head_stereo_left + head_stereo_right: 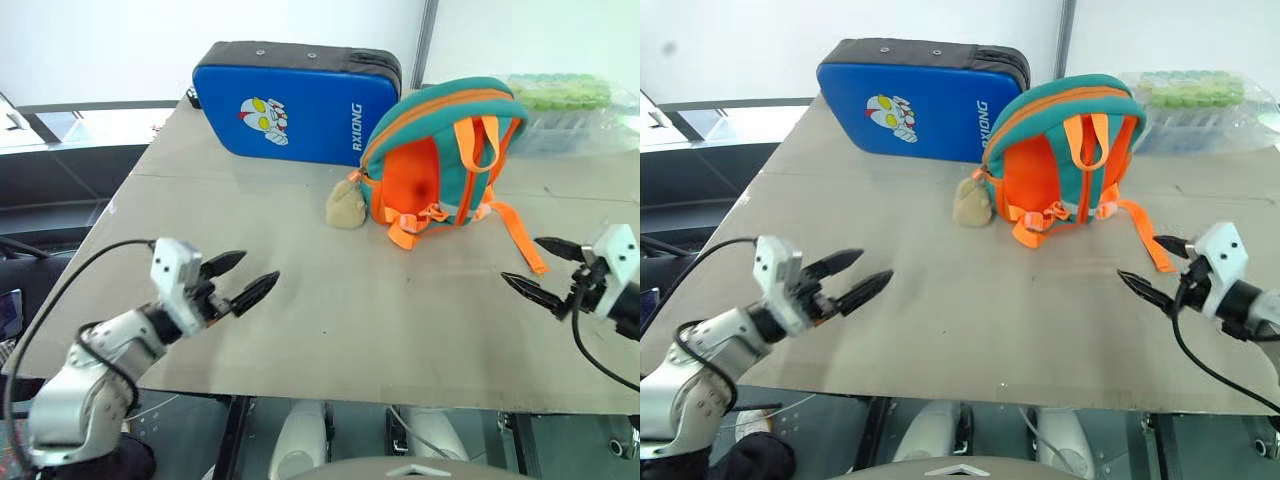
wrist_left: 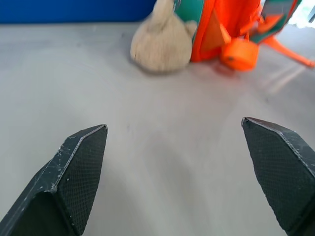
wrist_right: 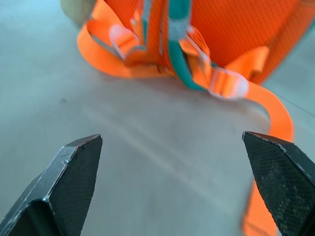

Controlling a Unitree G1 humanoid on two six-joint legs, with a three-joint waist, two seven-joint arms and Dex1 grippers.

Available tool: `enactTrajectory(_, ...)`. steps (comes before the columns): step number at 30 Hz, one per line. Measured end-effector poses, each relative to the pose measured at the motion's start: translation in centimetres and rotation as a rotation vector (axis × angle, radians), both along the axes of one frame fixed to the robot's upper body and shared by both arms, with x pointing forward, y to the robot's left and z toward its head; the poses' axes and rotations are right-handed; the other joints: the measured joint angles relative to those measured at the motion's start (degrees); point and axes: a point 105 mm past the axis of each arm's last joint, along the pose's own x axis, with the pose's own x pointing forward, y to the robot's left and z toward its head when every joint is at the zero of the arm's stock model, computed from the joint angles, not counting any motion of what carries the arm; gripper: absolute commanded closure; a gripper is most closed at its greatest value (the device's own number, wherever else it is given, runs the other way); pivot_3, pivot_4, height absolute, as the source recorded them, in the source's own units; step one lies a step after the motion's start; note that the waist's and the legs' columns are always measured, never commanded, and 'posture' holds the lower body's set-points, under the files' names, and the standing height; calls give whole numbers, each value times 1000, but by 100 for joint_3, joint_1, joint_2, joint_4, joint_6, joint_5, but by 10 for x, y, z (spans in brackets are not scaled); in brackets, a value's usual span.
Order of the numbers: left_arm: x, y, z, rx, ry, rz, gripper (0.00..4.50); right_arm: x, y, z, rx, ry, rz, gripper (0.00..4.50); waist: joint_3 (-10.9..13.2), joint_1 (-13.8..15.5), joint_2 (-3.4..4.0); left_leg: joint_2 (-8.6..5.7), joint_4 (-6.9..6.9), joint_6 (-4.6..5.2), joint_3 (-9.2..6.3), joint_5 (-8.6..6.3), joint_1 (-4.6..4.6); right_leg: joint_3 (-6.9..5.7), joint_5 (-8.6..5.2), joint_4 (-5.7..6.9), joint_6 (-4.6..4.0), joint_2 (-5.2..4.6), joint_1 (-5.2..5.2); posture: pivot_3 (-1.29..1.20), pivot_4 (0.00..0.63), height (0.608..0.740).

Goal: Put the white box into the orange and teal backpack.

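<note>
Now both grippers, left (image 1: 243,278) and right (image 1: 538,268), hover spread wide and empty, well apart from the upright backpack (image 1: 440,150) on the table (image 1: 300,250).

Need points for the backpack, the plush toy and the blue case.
orange and teal backpack (image 1: 412,180), left eye view, orange back panel.
plush toy (image 1: 346,208), left eye view, middle of its tan body.
blue case (image 1: 300,118), left eye view, blue front face beside the cartoon print.

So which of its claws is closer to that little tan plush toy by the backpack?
The left. The left gripper hangs open over the table's near left part, facing the plush toy. The right gripper, also open, is across the table, in front of the backpack and its trailing strap.
</note>
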Motion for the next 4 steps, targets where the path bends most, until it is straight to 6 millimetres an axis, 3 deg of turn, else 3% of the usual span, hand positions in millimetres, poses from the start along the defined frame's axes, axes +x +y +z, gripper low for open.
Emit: enactTrajectory(4,-9,9,-3,20,13,20,32,-15,-16,-8,-38,37,-13,3,0,17,0,-1,0,0,2,0,5,1,-1,-1,-1,0,3,0,150,740)
